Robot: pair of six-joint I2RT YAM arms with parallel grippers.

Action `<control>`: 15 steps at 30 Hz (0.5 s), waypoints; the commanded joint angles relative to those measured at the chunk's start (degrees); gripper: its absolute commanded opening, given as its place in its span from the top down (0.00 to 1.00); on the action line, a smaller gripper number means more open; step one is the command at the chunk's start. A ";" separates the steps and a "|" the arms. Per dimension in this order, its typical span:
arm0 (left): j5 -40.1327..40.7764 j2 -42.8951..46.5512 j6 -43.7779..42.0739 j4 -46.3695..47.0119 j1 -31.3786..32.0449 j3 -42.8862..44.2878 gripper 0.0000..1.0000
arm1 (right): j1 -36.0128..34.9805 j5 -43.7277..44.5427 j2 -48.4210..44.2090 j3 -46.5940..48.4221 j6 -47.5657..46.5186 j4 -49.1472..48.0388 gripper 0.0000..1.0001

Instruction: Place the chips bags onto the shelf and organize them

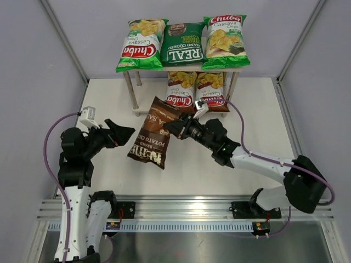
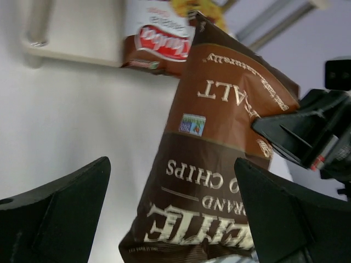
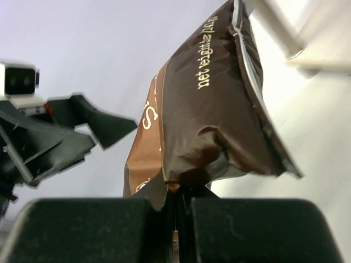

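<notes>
Because the shelf's (image 1: pixel 132 94) lower left slot looks free, the right gripper (image 1: pixel 168 127) pinches the Kettle bag (image 1: pixel 151 140) aloft, the left gripper (image 1: pixel 125 136) spread open.

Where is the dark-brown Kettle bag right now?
The Kettle bag is mid-table in the top view, pinched by the right gripper, just in front of the shelf, with the open left gripper to its left.

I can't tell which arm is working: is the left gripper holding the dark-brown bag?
No, the left gripper stands wide open beside the dark-brown bag, while the right gripper is pinched shut on its edge.
</notes>
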State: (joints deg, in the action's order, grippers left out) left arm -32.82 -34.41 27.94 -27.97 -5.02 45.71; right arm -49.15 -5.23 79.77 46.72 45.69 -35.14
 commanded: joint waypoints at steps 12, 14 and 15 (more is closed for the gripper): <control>-7.54 -2.57 40.52 61.53 13.34 -16.80 0.01 | -0.34 32.91 -23.07 -10.85 -11.41 -15.04 1.00; -3.33 -6.88 40.26 65.48 20.53 -16.19 0.01 | -0.34 34.41 -23.60 -11.91 -12.90 -19.94 1.00; -2.26 -8.37 40.17 67.58 22.57 -15.83 0.01 | -0.34 34.59 -23.60 -12.87 -13.60 -21.71 1.00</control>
State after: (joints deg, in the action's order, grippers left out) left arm -40.86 -38.98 64.36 25.47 11.31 28.73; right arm -49.15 23.14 57.52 35.24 36.75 -43.77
